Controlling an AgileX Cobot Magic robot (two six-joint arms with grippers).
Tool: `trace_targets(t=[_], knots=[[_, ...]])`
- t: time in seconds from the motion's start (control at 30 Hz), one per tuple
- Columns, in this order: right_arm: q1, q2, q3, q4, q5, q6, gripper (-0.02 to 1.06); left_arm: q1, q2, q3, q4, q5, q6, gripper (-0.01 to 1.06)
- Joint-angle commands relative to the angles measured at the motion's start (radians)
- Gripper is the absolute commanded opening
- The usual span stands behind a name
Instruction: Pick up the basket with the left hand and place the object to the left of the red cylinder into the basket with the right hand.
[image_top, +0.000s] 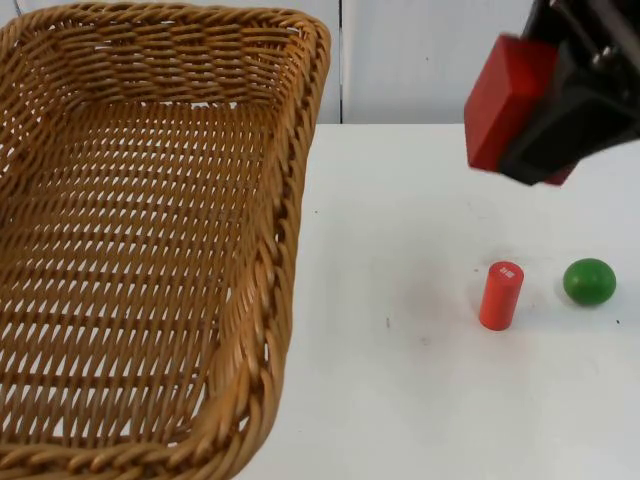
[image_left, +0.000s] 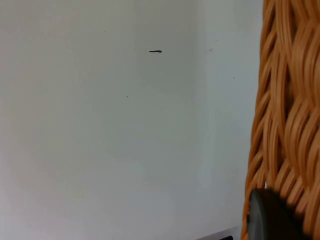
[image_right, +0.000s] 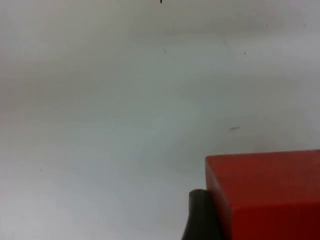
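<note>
- The basket (image_top: 150, 250) is lifted off the table (image_top: 420, 400) and sits close under the top camera, its open mouth facing up. The left gripper (image_left: 272, 220) grips its woven rim; the left wrist view shows a black fingertip pressed against the wicker wall.
- The right gripper (image_top: 570, 120) hangs above the table's far right side, clamped on a red block (image_top: 505, 100). The right wrist view shows the block's flat red face beside a black fingertip (image_right: 200, 215), with bare table beneath.
- The red cylinder (image_top: 500, 295) stands upright on the table. A green ball (image_top: 589, 281) rests near it on the side away from the basket. Both are well apart from the basket.
- Handling, block: it appears rigid, with flat faces and clean edges. Judged light and non-fragile. Flat opposing faces suit a two-finger hold, and the present hold looks secure. A painted surface could slip if the hold loosens.
- Handling, basket: wicker is stiff but gives a little. A hold on one rim leaves the far side unsupported, so expect some tilt when a load lands.
- Next step, as a judgement: carry the block across to a point over the basket's interior, lower it close to the woven floor, then release. A high drop risks a bounce or a swinging basket.
</note>
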Motion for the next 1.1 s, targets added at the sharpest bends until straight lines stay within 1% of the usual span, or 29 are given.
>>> trace_targets(t=[0.0, 0.13, 0.23, 0.33, 0.47, 0.5, 0.57, 0.63, 0.7, 0.8, 0.83, 0.87, 0.93, 0.97, 1.07], knots=[[0.001, -0.026, -0.007, 0.020, 0.000, 0.000, 0.00, -0.002, -0.002, -0.001, -0.032, 0.006, -0.001, 0.00], [0.001, -0.057, -0.007, 0.023, -0.002, 0.000, 0.00, -0.002, -0.002, -0.001, -0.032, 0.006, -0.001, 0.00], [0.001, -0.068, -0.007, 0.047, -0.023, 0.000, 0.00, -0.002, -0.002, -0.001, -0.030, 0.006, -0.001, 0.00], [0.001, -0.068, -0.007, 0.051, -0.038, 0.000, 0.00, -0.002, -0.002, -0.001, -0.030, 0.006, -0.001, 0.00], [0.001, -0.068, -0.009, 0.071, -0.095, 0.017, 0.00, -0.002, -0.002, -0.001, -0.030, 0.006, -0.001, 0.00], [0.001, -0.068, -0.009, 0.071, -0.095, 0.017, 0.00, -0.002, -0.002, -0.001, -0.030, 0.006, -0.001, 0.00], [0.003, -0.068, -0.025, 0.100, -0.108, 0.017, 0.00, -0.002, -0.002, -0.001, -0.030, 0.006, -0.001, 0.00], [0.027, -0.068, -0.057, 0.100, -0.142, 0.017, 0.00, -0.002, -0.002, -0.001, -0.030, 0.006, -0.001, 0.00], [0.044, -0.062, -0.075, 0.098, -0.154, 0.017, 0.00, -0.002, -0.002, -0.001, -0.030, 0.006, -0.001, 0.00], [0.085, -0.025, -0.132, 0.097, -0.156, 0.017, 0.00, -0.002, -0.002, -0.001, -0.030, 0.006, -0.001, 0.00], [0.116, 0.011, -0.173, 0.097, -0.147, 0.025, 0.00, -0.002, -0.002, -0.001, -0.030, 0.006, -0.001, 0.00], [0.116, 0.011, -0.173, 0.097, -0.147, 0.025, 0.00, -0.002, -0.002, -0.001, -0.030, 0.006, -0.001, 0.00], [0.145, 0.047, -0.210, 0.097, -0.145, 0.043, 0.00, -0.002, -0.002, -0.001, -0.030, 0.006, -0.001, 0.00], [0.174, 0.086, -0.254, 0.097, -0.145, 0.063, 0.00, -0.002, -0.002, -0.001, -0.030, 0.006, 0.001, 0.00], [0.215, 0.160, -0.327, 0.097, -0.145, 0.097, 0.00, -0.002, -0.002, -0.001, -0.030, 0.006, 0.001, 0.00]])
